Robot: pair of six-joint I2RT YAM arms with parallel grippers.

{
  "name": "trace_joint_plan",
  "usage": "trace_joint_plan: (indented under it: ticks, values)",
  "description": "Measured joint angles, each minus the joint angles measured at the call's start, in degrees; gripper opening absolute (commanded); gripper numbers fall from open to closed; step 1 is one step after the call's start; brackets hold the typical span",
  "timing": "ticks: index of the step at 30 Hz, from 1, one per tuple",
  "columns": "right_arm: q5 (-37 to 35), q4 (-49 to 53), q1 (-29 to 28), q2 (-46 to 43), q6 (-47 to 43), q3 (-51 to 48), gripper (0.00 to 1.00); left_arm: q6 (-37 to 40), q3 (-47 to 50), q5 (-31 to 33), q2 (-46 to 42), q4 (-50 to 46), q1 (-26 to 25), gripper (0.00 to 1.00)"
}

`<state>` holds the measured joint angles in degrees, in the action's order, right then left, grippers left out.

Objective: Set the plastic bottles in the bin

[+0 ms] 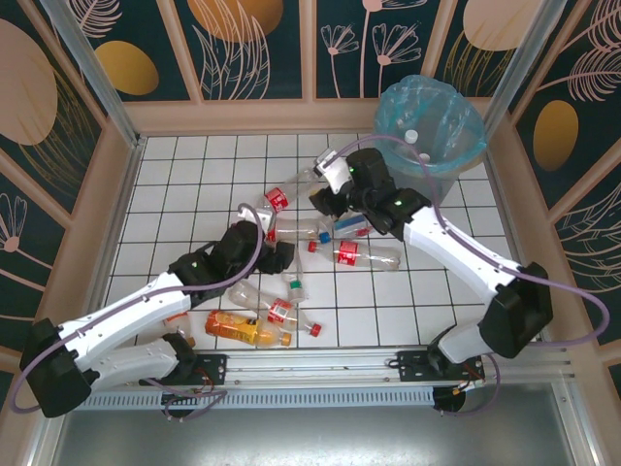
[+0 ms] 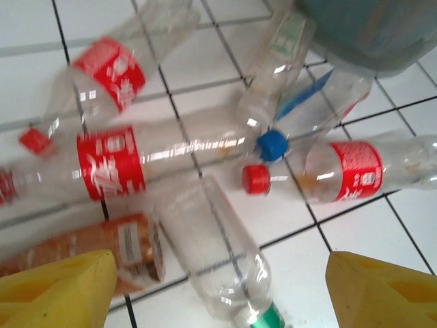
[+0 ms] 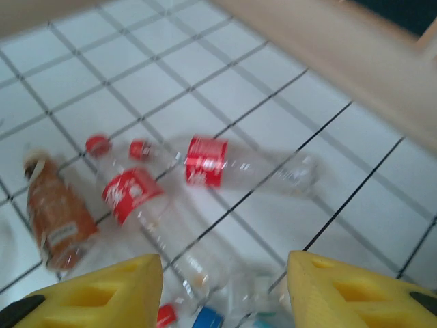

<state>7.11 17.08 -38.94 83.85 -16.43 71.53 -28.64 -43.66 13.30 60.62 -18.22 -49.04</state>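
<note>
Several plastic bottles lie scattered mid-table. A clear bottle with a green cap (image 2: 218, 253) lies between the fingers of my open left gripper (image 2: 218, 301), which hovers over the pile (image 1: 281, 256). Around it are a red-labelled bottle (image 2: 109, 167), a red-capped one (image 2: 341, 171), a blue-capped one (image 2: 300, 116) and a brown one (image 2: 82, 249). My right gripper (image 3: 218, 301) is open and empty, above the pile's far side (image 1: 325, 201), over two red-labelled bottles (image 3: 205, 160) (image 3: 130, 195) and a brown bottle (image 3: 58, 212). The grey bin (image 1: 432, 126) with its blue liner stands at the back right.
An orange bottle (image 1: 243, 328) and a red-labelled one (image 1: 281, 311) lie near the front edge. A white cap (image 1: 411, 137) shows inside the bin. A wooden wall (image 3: 328, 61) borders the tiled table. The left arm (image 1: 136, 316) stretches across the front left.
</note>
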Motion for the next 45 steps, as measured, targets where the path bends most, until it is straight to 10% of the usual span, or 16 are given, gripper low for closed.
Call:
trace_joint_plan:
  ticks: [45]
  values:
    - [-10.73, 17.25, -8.55, 25.4, -10.73, 4.28, 0.6, -8.35, 6.47, -0.55, -8.41, -5.57, 0.0, 0.78]
